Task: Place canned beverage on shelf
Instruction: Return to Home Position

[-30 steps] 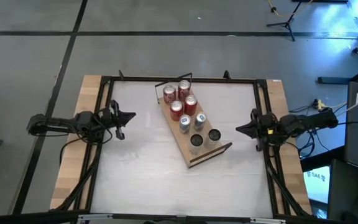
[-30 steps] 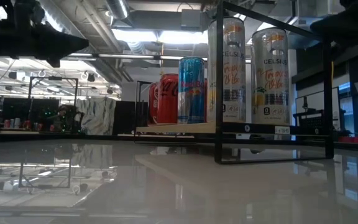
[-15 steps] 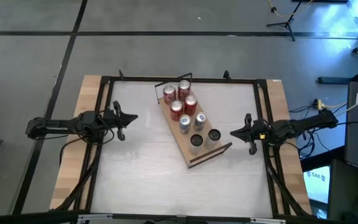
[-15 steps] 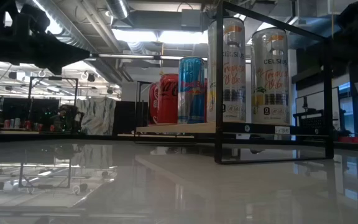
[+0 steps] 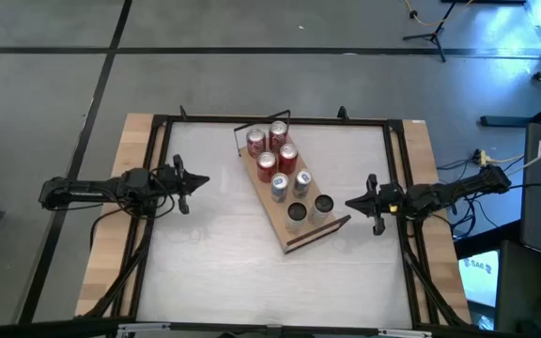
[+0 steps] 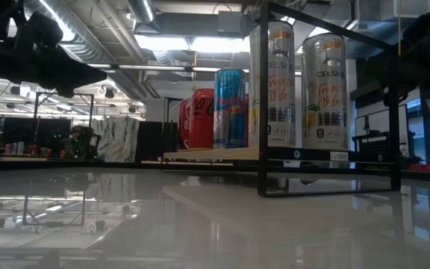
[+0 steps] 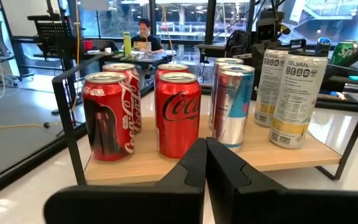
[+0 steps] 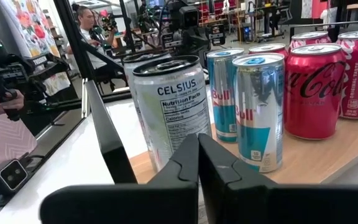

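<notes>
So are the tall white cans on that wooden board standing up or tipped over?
Upright. Both white cans stand straight on the shelf, side by side, tops up.

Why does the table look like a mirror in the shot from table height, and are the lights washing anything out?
In the low view the glossy tabletop mirrors the ceiling lights and the shelf, and those lights glare white behind the cans; in the high view the same tabletop looks evenly lit, with no hot spots; in the left wrist view bright windows backlight the room.
</notes>
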Action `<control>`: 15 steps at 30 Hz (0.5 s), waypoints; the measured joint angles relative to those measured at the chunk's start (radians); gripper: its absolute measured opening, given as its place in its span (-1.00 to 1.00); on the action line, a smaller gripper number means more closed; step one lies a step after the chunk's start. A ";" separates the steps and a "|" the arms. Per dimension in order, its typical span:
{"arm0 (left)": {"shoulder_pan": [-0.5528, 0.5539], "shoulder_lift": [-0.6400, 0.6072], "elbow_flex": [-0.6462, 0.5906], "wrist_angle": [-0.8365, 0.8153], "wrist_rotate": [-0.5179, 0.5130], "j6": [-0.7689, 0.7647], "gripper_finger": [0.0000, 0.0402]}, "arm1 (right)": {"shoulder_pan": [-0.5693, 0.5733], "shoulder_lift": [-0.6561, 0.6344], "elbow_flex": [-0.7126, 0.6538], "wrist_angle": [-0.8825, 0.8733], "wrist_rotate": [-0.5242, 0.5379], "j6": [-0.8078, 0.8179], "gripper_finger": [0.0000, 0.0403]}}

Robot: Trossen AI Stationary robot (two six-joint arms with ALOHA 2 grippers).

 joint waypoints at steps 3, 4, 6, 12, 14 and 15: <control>0.000 0.000 0.000 -0.002 0.018 0.019 -1.00 | 0.000 0.001 0.000 -0.013 0.002 -0.019 -1.00; 0.000 0.000 0.000 -0.003 0.025 0.028 -1.00 | 0.000 0.001 0.000 -0.018 0.007 -0.021 -1.00; 0.000 0.000 0.000 -0.004 0.039 0.032 -1.00 | 0.000 0.002 0.000 -0.019 0.019 -0.025 -1.00; 0.000 0.000 0.000 -0.006 0.045 0.034 -1.00 | 0.000 0.002 0.000 -0.020 0.025 -0.102 -1.00; 0.000 0.000 0.000 -0.006 0.045 0.034 -1.00 | 0.000 0.002 0.000 -0.021 0.027 -0.125 -1.00; 0.000 0.000 0.000 -0.006 0.045 0.034 -1.00 | 0.000 0.002 0.001 -0.022 0.027 -0.141 -1.00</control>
